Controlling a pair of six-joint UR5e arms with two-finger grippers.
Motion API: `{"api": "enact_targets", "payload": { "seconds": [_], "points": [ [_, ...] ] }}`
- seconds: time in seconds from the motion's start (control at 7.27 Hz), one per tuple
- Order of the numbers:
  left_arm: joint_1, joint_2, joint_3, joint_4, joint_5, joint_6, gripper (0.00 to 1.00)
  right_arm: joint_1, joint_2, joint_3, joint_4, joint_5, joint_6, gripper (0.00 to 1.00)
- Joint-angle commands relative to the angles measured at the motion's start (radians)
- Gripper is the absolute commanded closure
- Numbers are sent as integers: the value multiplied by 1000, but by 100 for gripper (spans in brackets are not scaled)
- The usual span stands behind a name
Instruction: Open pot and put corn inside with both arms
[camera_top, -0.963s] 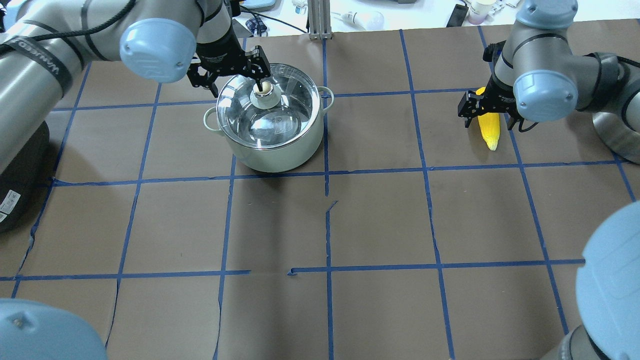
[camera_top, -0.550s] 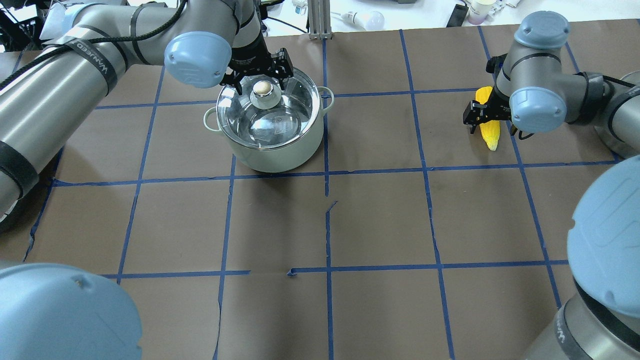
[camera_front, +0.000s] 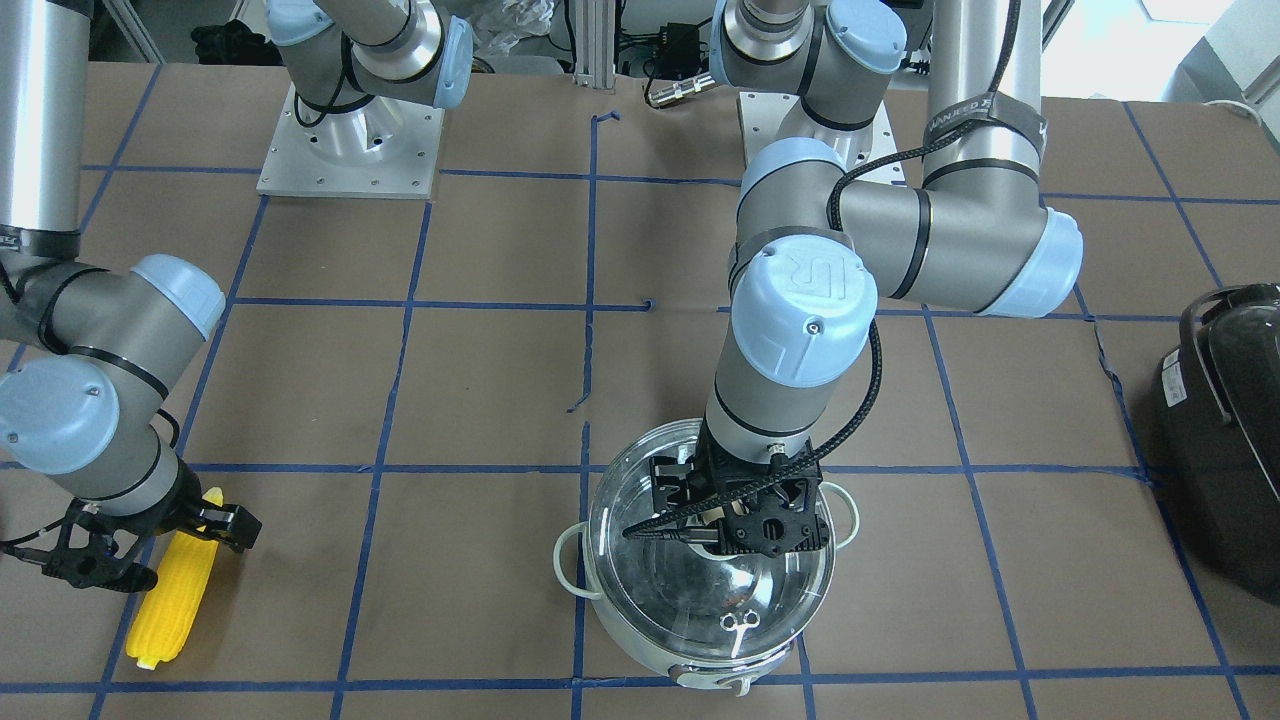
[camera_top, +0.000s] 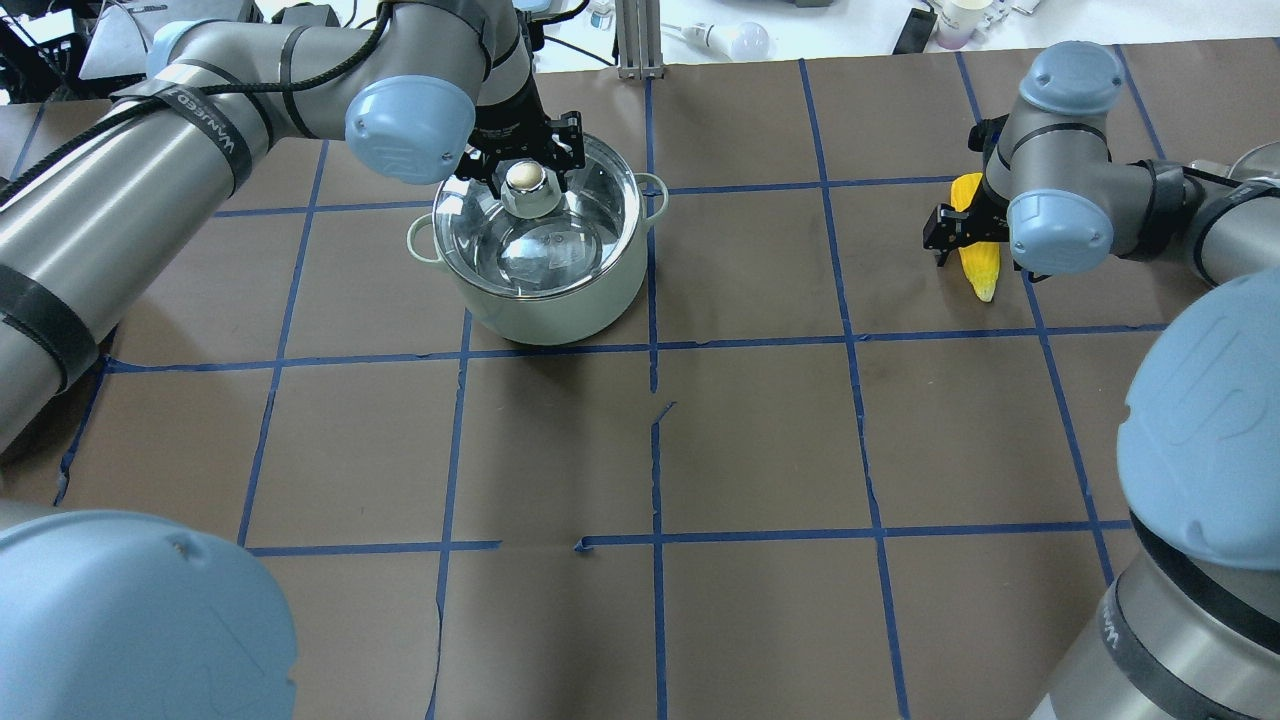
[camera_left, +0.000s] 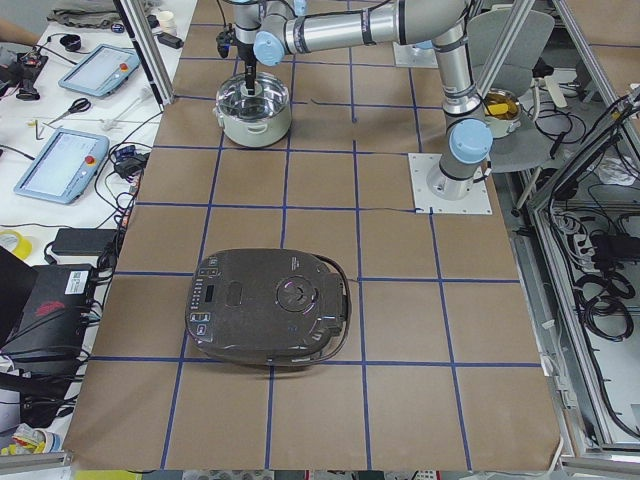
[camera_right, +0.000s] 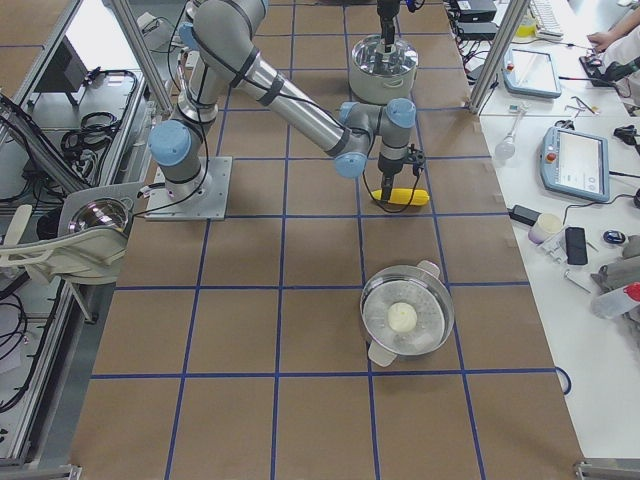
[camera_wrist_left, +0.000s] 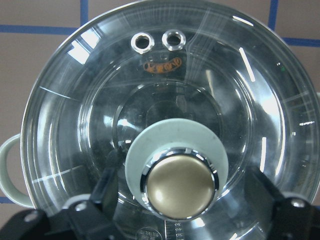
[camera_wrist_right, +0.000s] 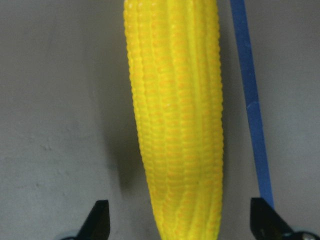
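The pot (camera_top: 560, 310) stands on the far part of the surface, on the robot's left of centre, with its glass lid (camera_wrist_left: 260, 115) seated on the rim. Steel and glass, it will likely be stiff, smooth and fairly heavy, and the lid could chip or shatter if dropped. The brass-coloured knob (camera_wrist_left: 180, 186) on its pale collar is the one sensible hold. It is rounded and polished, so I judge a grip low on its waist, under the bulge, safer than one on the dome.

The corn (camera_wrist_right: 175, 115) lies flat on the surface, well apart from the pot on the robot's right, just beside a line of blue tape (camera_wrist_right: 250, 100). It looks like light, rigid plastic, and its ridged kernels should give some bite. It tapers, so a hold across the thick middle should keep it from swinging or sliding out.

The left claw (camera_top: 525, 170) is spread open over the lid, one finger on either side of the knob and neither visibly touching it. The right claw (camera_wrist_right: 181, 220) is also open, straddling the cob crosswise with brown paper showing between each finger and the yellow.

Further out, a black lidded cooker (camera_left: 270, 305) sits at the surface's left end and a steel steamer pan (camera_right: 405, 318) at the right end.
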Motion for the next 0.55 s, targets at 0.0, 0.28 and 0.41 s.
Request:
{"api": "enact_targets", "payload": {
  "seconds": [0.0,0.28,0.41],
  "points": [
    [0,11,9,-1,0,-1,100,0,10,-13,-17,3,-3,67],
    [0,34,44,-6,-1,-1,100,0,3,-20,-10,3,0,100],
    [1,38,59,-16,-1,-1,100,1,-10,-42,-6,6,2,100]
  ]
}}
